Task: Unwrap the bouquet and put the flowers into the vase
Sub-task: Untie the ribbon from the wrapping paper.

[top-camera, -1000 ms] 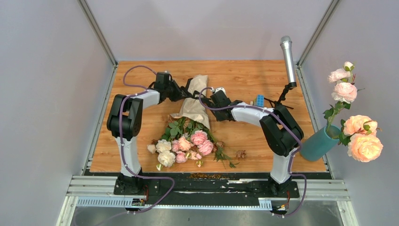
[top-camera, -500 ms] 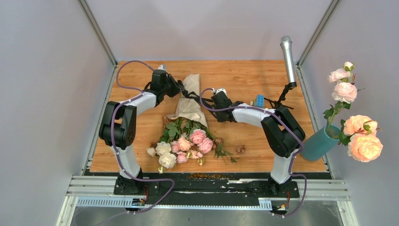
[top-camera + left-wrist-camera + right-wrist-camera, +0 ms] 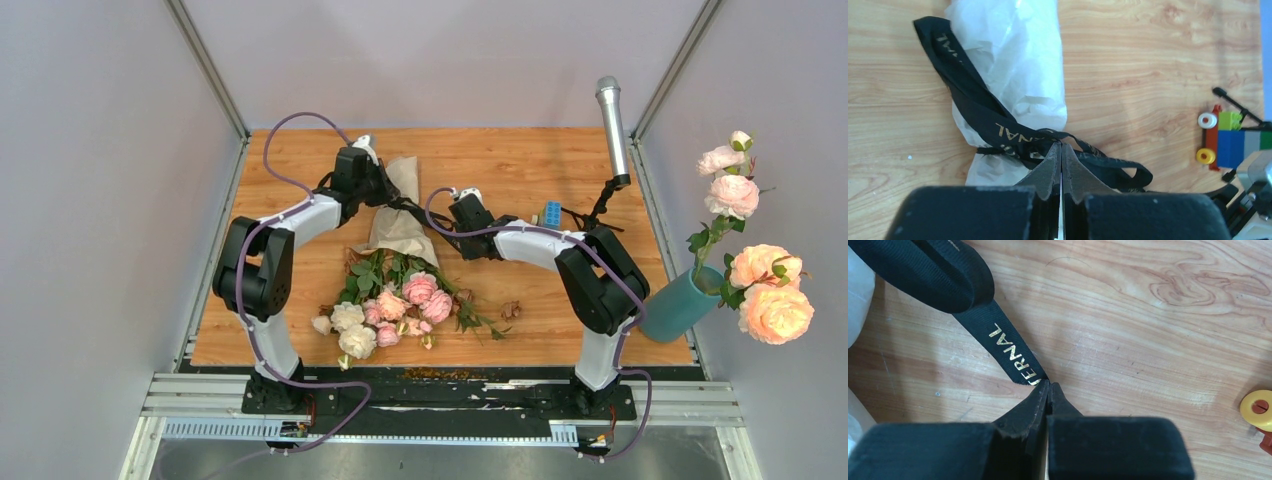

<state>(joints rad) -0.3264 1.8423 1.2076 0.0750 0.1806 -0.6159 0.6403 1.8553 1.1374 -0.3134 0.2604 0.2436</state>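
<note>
So, starting on the left: the left gripper [image 3: 388, 197] is seen reaching in over the tabletop just left of center. Its jaws are pressed fully together right at the knot of the black ribbon [image 3: 998, 125], and a strand looks to be pinched between the tips [image 3: 1061, 147].

The bouquet [image 3: 398, 228] is laid flat on the wood, roughly left of center. The tan paper end is pointed toward the far edge, and the pink and cream flowers [image 3: 392, 303] are fanned out toward the near edge. The wrap is on and the ribbon is tied around it.

Just right of the paper, the right gripper [image 3: 443, 222] is found low over the table. Its jaws are closed tight on the loose tail of the ribbon [image 3: 1013, 357], gold lettering and all, pinched at the very tips [image 3: 1048, 385].

Further right, some toy blocks [image 3: 551, 212] are parked behind the right arm, and a silver microphone [image 3: 612, 125] is propped up at the far-right corner.

The teal vase [image 3: 675, 305] is spotted by the right edge, toward the near corner. It's leaning and packed with big peach roses [image 3: 770, 295].
</note>
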